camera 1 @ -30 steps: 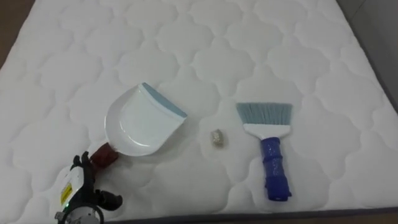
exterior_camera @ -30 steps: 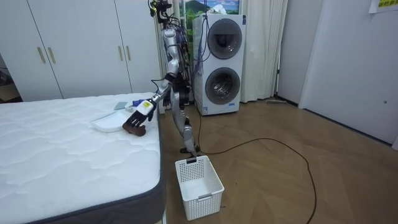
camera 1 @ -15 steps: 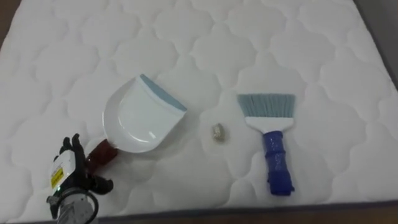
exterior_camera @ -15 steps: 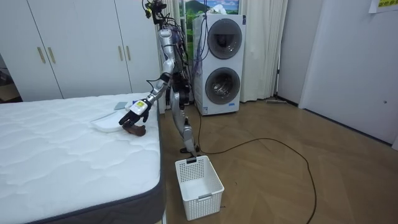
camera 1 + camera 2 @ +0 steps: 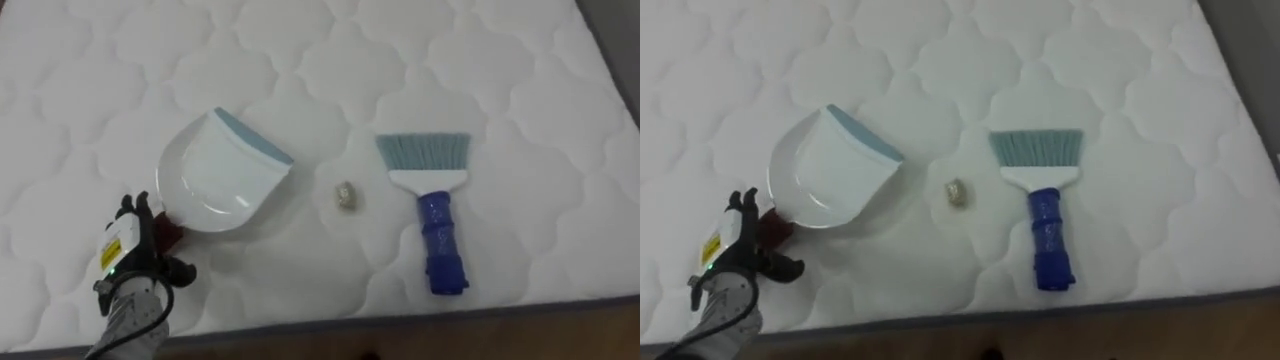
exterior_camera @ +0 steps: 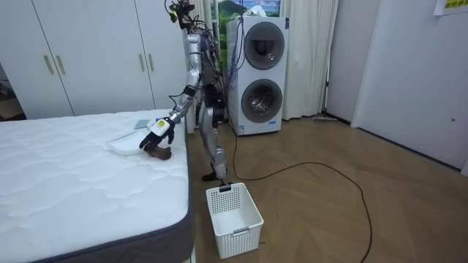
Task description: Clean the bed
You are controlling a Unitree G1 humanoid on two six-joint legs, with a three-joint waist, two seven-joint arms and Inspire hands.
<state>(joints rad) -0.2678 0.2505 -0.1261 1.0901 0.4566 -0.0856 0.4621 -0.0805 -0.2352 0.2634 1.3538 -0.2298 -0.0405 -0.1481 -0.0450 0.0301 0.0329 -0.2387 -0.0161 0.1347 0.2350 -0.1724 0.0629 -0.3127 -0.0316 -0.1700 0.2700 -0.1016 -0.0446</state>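
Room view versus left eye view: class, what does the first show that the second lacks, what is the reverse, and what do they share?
Room view: the robot standing at the bed's edge, a white basket on the floor, stacked washing machines, wardrobe doors. Left eye view: a small crumpled scrap lying between dustpan and blue-handled brush. Both: the white mattress, the dustpan, and the left hand at its dark red handle.

basket (image 6: 234, 210): floor | washer stack (image 6: 259, 73): rear wall | wardrobe (image 6: 95, 55): closed
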